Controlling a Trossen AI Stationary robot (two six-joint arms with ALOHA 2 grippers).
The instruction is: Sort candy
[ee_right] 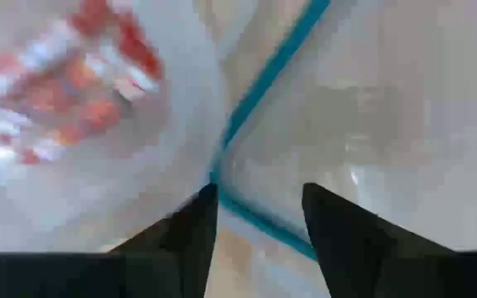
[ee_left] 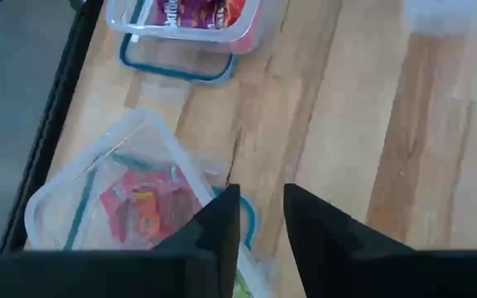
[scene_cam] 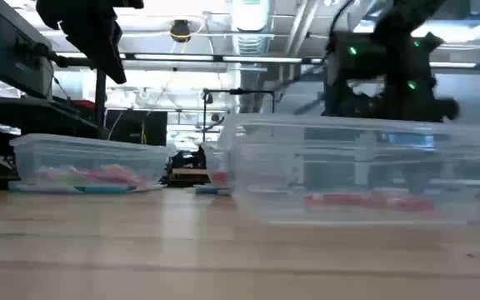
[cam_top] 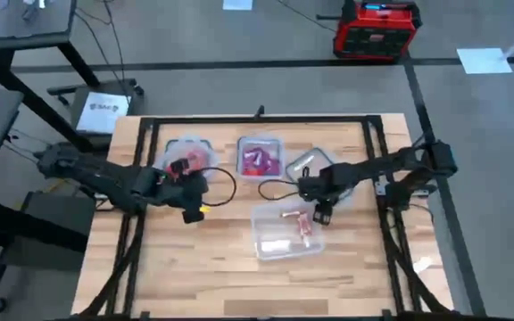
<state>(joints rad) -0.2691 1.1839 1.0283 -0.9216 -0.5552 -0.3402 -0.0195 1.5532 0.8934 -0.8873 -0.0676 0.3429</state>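
The candy lies in clear tubs with clear rims. Red and pink pieces (cam_top: 188, 158) fill the far-left tub, purple and red ones (cam_top: 259, 159) the middle tub (cam_top: 279, 143), and a few red pieces (cam_top: 300, 223) the near tub (cam_top: 270, 242). My left gripper (ee_left: 262, 207) hangs open above the wood beside the far-left tub (ee_left: 65, 194), nothing between its fingers. My right gripper (ee_right: 259, 207) points down, open, over the blue rim (ee_right: 272, 79) of a flat clear lid beside the near tub; its gap holds nothing.
A flat clear lid lies at the far right of the row. A black frame (cam_top: 257, 118) runs along the table's edges. In the low view the near tub (scene_cam: 365, 171) stands large in front. Bare wood (cam_top: 194, 267) lies toward the near edge.
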